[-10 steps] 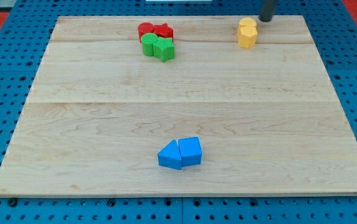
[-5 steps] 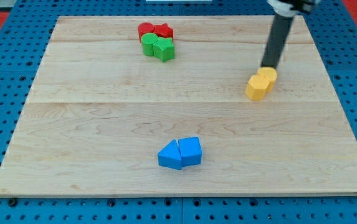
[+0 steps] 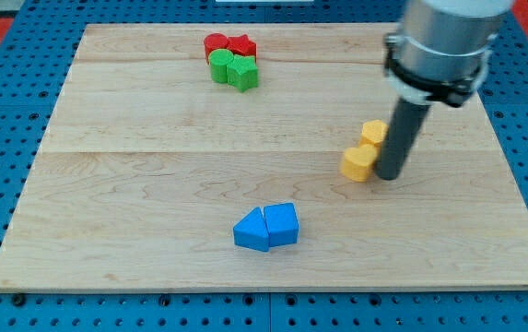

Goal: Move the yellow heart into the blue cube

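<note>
rod tip [image 3: 390, 175] touches the lower yellow block's [image 3: 358, 163] right side, far above-right of blue cube [image 3: 282, 224]; no jaws.

My tip [image 3: 390, 175] sits right against the view's-right side of the lower yellow block [image 3: 358, 163], with another yellow block [image 3: 372, 132] just above it. The two blue blocks [image 3: 266, 227] are touching each other, well down-left of the tip on the bench [image 3: 153, 184].

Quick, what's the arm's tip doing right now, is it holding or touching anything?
My tip: no gripper, holds nothing; it sits just to the view's right of the yellow blocks, apparently touching them, far from the blue blocks.
</note>
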Robot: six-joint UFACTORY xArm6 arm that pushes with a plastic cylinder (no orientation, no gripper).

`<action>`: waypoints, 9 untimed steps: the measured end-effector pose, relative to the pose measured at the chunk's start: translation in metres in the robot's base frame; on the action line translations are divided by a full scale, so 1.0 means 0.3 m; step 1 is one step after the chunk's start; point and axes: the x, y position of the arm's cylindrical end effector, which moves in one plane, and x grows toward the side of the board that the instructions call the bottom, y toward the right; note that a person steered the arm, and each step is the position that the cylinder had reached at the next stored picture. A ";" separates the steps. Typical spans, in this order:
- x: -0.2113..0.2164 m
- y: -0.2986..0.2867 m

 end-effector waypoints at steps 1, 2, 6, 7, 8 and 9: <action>-0.095 -0.015; -0.094 -0.175; -0.090 -0.551; 0.054 -0.411; 0.083 -0.363; 0.039 -0.180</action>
